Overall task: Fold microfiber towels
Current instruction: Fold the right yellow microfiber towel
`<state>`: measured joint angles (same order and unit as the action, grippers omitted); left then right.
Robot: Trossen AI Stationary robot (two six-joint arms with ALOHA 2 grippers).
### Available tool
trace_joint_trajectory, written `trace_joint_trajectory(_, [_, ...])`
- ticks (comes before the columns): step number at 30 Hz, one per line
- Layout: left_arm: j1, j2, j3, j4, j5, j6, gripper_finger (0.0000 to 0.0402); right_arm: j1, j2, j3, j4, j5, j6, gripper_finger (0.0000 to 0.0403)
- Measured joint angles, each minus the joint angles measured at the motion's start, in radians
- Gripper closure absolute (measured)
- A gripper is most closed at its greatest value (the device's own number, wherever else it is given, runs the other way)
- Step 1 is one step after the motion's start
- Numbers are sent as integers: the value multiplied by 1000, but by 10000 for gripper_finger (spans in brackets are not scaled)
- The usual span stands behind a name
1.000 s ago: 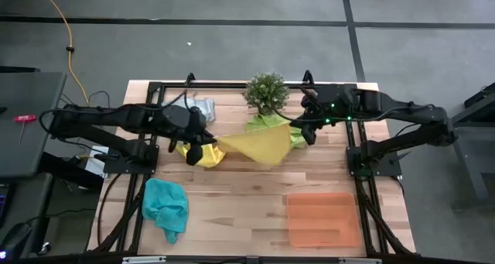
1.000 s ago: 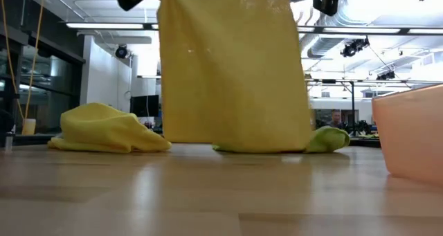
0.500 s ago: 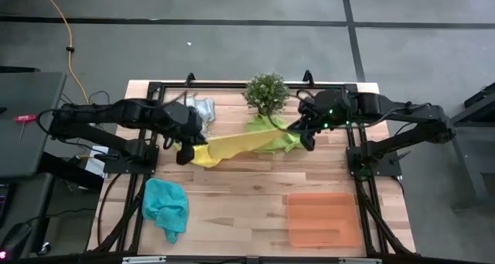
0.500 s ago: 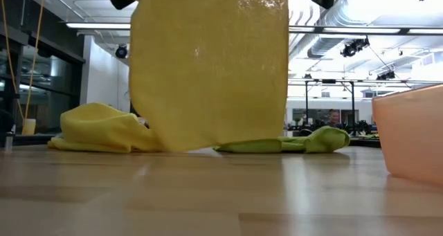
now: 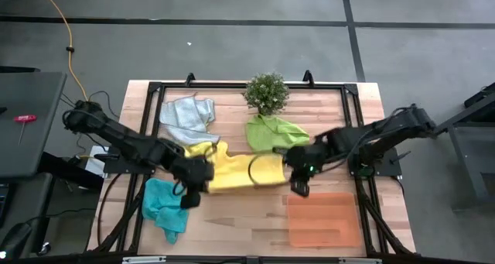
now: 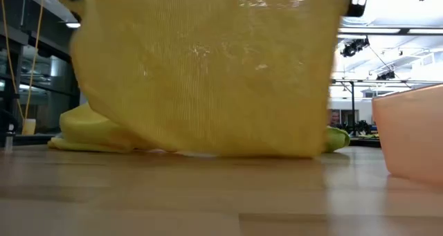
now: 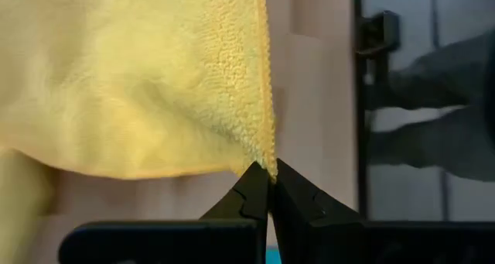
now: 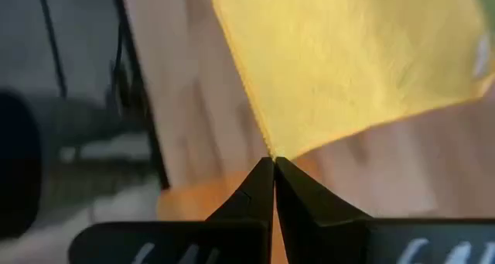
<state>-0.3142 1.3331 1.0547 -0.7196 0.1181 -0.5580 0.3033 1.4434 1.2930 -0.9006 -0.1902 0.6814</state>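
Yellow towel stretched between both claws, mid-frame over the bench

You have the yellow towel (image 5: 246, 171) held taut at the centre of the high view: your left claw (image 5: 192, 194) is pinched tight on one corner at centre-left, your right claw (image 5: 298, 184) is pinched tight on the opposite corner at centre-right. In the low view it hangs as a broad flat sheet filling most of the frame, its fine ribbed pile visible, its lower edge at the bench (image 5: 232, 217). Behind it a second yellow towel (image 5: 203, 149) lies crumpled, with the lime green towel (image 5: 272, 132) bunched at upper centre, the light grey towel (image 5: 186, 114) rumpled at upper left and the teal towel (image 5: 164, 206) heaped at lower left. The orange tray (image 5: 323, 219) sits at lower right, the potted plant (image 5: 267, 92) at top centre.
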Motion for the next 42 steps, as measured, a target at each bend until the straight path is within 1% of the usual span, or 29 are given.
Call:
trace_joint_trajectory(4, [-63, 28, 1, 66, 89, -59, 401, 41, 65, 0, 48, -74, 0, 403])
trace_joint_trajectory(6, [-82, 31, -1, 57, 102, -67, 401, 43, 87, 0, 80, -98, -6, 403])
trace_joint_trajectory(8, [-89, 29, 0, 55, 86, -67, 401, 34, 102, 0, 81, -99, -6, 403])
trace_joint_trajectory(10, [-82, 29, 0, 34, 48, -63, 401, 17, 109, 0, 84, -95, -6, 403])
trace_joint_trajectory(13, [-60, 29, 0, 5, -7, -67, 401, -14, 108, 0, 80, -64, 18, 403])
trace_joint_trajectory(17, [-47, 29, 0, -47, -26, -79, 401, -44, 108, 0, 74, -74, 21, 403])
trace_joint_trajectory(21, [-72, 29, 0, -54, -19, -114, 401, -43, 108, 0, 83, -108, -24, 403])
trace_joint_trajectory(23, [-79, 24, 0, -58, -9, -114, 401, -43, 107, 1, 74, -104, -32, 403])
trace_joint_trajectory(25, [-62, 0, 10, -98, -23, -111, 401, -56, 99, 18, 36, -74, -53, 403])
trace_joint_trajectory(28, [5, -52, 51, -153, -99, -52, 401, -98, 73, 82, -74, 13, -122, 403])
trace_joint_trajectory(31, [117, -109, 98, -157, -149, 52, 401, -163, 59, 187, -227, 109, -206, 403])
trace_joint_trajectory(35, [309, -148, 158, -158, -152, 214, 401, -259, 58, 322, -388, 233, -309, 403])
trace_joint_trajectory(39, [489, -151, 244, -160, -157, 394, 401, -326, 58, 423, -445, 356, -397, 403])
trace_joint_trajectory(42, [582, -144, 328, -164, -157, 499, 401, -359, 58, 502, -463, 415, -420, 403])
